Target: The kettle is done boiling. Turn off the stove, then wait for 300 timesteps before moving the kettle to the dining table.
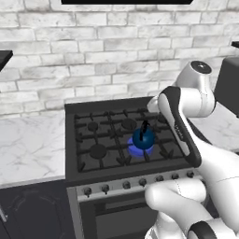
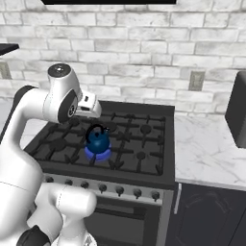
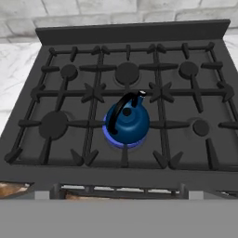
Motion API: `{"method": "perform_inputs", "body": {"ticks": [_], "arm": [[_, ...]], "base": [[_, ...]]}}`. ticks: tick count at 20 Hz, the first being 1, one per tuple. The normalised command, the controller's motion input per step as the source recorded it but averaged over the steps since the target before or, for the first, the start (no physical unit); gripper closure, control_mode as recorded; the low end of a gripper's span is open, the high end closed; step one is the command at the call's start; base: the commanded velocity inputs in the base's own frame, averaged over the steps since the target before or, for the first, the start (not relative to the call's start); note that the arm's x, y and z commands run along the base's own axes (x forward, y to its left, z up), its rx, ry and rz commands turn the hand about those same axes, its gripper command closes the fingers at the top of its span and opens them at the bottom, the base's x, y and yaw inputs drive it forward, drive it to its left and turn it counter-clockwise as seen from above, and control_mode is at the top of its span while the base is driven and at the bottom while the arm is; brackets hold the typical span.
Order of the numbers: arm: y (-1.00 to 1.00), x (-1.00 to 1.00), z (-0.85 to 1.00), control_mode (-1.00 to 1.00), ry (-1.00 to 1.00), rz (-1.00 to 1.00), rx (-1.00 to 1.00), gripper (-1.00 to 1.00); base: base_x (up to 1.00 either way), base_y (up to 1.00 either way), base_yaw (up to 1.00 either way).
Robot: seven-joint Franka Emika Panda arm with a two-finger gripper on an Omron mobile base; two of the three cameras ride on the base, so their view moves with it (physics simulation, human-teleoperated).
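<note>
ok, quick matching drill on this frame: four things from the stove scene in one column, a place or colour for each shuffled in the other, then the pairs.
1. kettle
2. knobs
3. brick wall
4. countertop

a. white marble, beside the stove
b. row along the front edge
c. behind the stove
d. centre front burner, blue flame under it

Pairs: 1-d, 2-b, 3-c, 4-a
</note>
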Motion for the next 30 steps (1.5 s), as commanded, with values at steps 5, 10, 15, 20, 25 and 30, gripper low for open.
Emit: {"method": "perform_inputs", "body": {"ticks": [5,10,15,20,25,30], "arm": [[0.0,0.0,0.0,1.0,0.0,0.0,0.0,-1.0],[0.0,0.0,0.0,1.0,0.0,0.0,0.0,-1.0],[0.0,0.0,0.0,1.0,0.0,0.0,0.0,-1.0],[0.0,0.0,0.0,1.0,0.0,0.0,0.0,-1.0],[0.0,0.0,0.0,1.0,0.0,0.0,0.0,-1.0],[0.0,0.0,0.0,1.0,0.0,0.0,0.0,-1.0]], "base": [[-0.37,-0.47,-0.07],[-0.07,-0.49,-0.04],[0.08,-0.52,0.0],[0.18,-0.58,0.0],[0.32,-0.5,0.0],[0.49,-0.31,0.04]]}}
